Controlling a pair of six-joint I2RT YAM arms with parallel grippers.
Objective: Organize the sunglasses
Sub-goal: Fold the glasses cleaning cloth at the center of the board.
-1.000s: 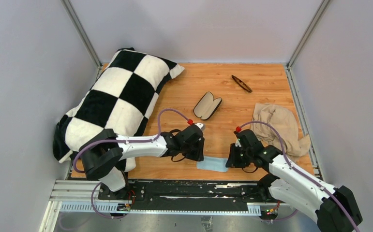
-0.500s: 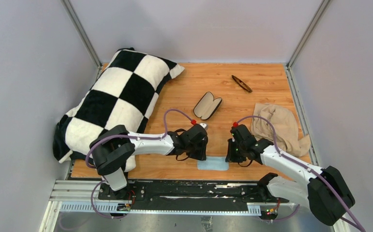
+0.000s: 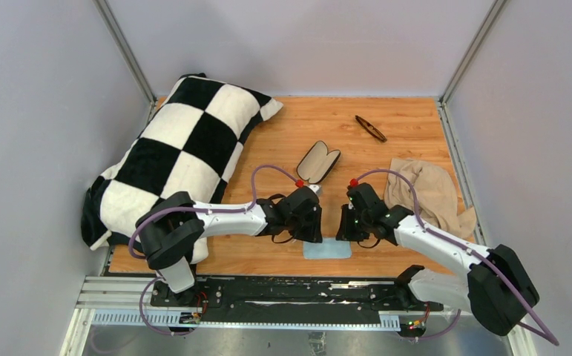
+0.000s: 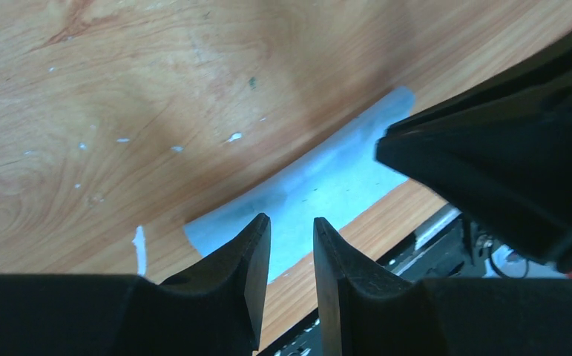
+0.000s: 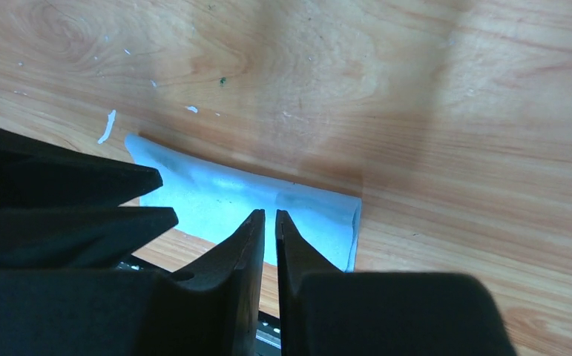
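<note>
The sunglasses [image 3: 370, 128] lie folded on the far right of the table [image 3: 416, 111], well apart from both arms. Only the top view shows them. Nearer, the case [image 3: 319, 162] lies open. That view also takes in the pillow [image 3: 186, 148] on the left and a beige cloth [image 3: 427, 191] on the right.

The wrist views give what the top view hides: the fingertips. The left gripper [image 4: 291, 226] stands over one end of the blue cloth [image 4: 320, 185], jaws a little apart with nothing between them. The right gripper [image 5: 265, 216] is over the cloth, by its far edge, jaws parted by a mere slit, gripping nothing visible. Whether either tip touches the cloth cannot be told.

Both arms reach low and bend inward, wrists facing each other across the cloth near the table's front edge.
</note>
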